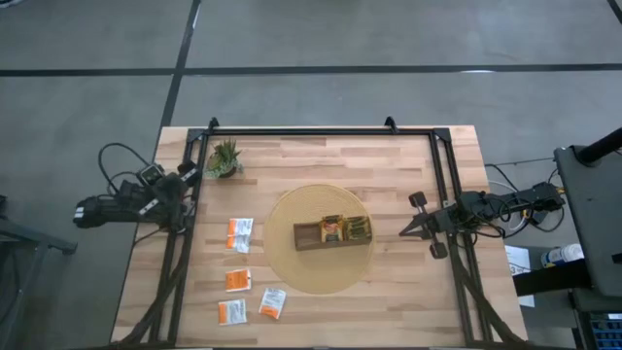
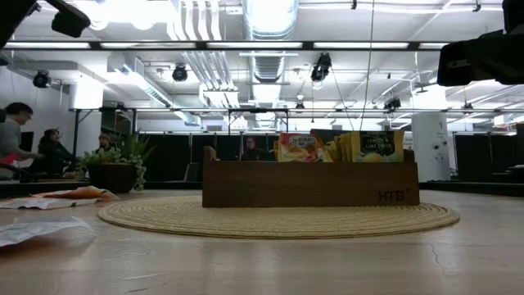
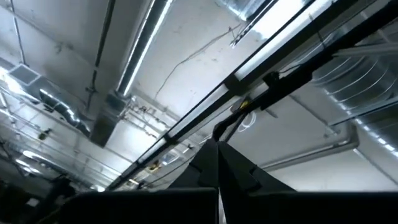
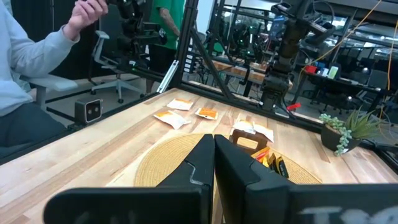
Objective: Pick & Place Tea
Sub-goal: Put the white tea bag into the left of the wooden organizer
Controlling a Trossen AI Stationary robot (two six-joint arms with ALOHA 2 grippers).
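Observation:
A dark brown wooden tray (image 1: 309,236) stands on a round woven mat (image 1: 292,274) at the table's middle. An orange sachet (image 1: 332,228) and yellow-green sachets (image 1: 359,228) stand upright in it; they also show in the low view (image 2: 303,147) (image 2: 372,146). Several white-and-orange sachets lie flat on the table left of the mat (image 1: 240,233) (image 1: 238,280) (image 1: 231,311) (image 1: 272,303). My right gripper (image 1: 402,233) is shut and empty, right of the mat, pointing at the tray (image 4: 247,144). My left gripper (image 1: 191,175) is shut and empty at the table's left edge, tipped toward the ceiling (image 3: 217,186).
A small spiky green potted plant (image 1: 224,158) stands at the far left. A black frame (image 1: 321,131) runs along the far edge and both sides. A person (image 4: 25,68) sits beyond the table's near edge in the right wrist view. Bare wood lies right of the mat.

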